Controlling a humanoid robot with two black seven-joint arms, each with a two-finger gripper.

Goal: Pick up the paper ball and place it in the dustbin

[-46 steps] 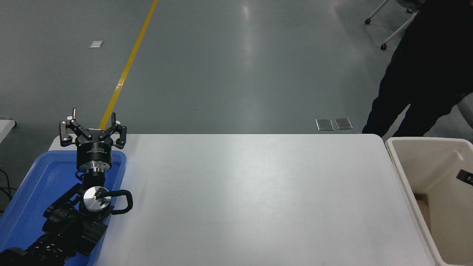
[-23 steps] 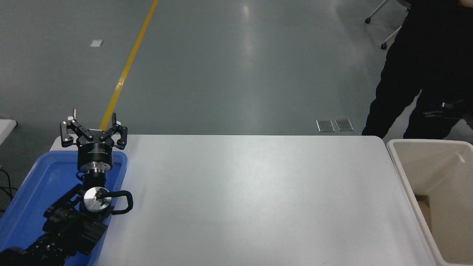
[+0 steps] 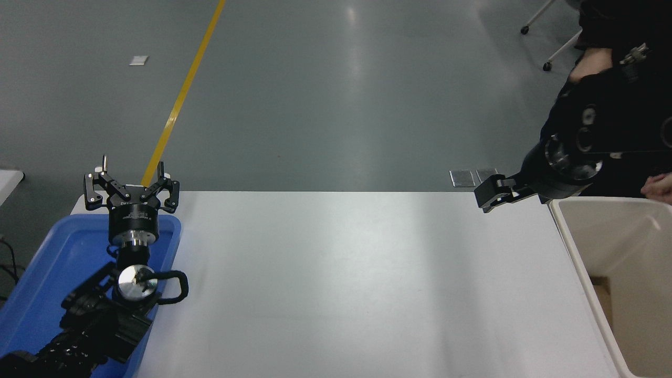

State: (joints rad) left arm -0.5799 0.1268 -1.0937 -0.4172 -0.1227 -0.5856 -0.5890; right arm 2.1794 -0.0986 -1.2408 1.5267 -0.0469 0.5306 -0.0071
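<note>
No paper ball shows on the table or in either gripper. The cream-beige dustbin [image 3: 564,223] stands off the table's right end, cut by the picture's edge. A tan-brown patch [image 3: 599,287] lies low inside it, and I cannot tell what it is. My right arm comes in from the upper right, and its gripper [image 3: 487,195] hangs over the table's far right corner, just left of the bin's rim. Nothing shows in it. My left gripper [image 3: 132,178] is parked, open and empty, at the lower left over the blue tray [image 3: 58,252].
A person in dark clothes stands at the far right behind the bin, one hand [image 3: 659,188] just above its far rim. The white table [image 3: 346,283] spans the middle. Chair castors and two floor plates [image 3: 475,176] lie beyond the table.
My right arm showed only its gripper's tip at the right edge and has come in from the upper right, with its gripper now over the table's far right corner. The person has shifted. The left arm has not moved.
</note>
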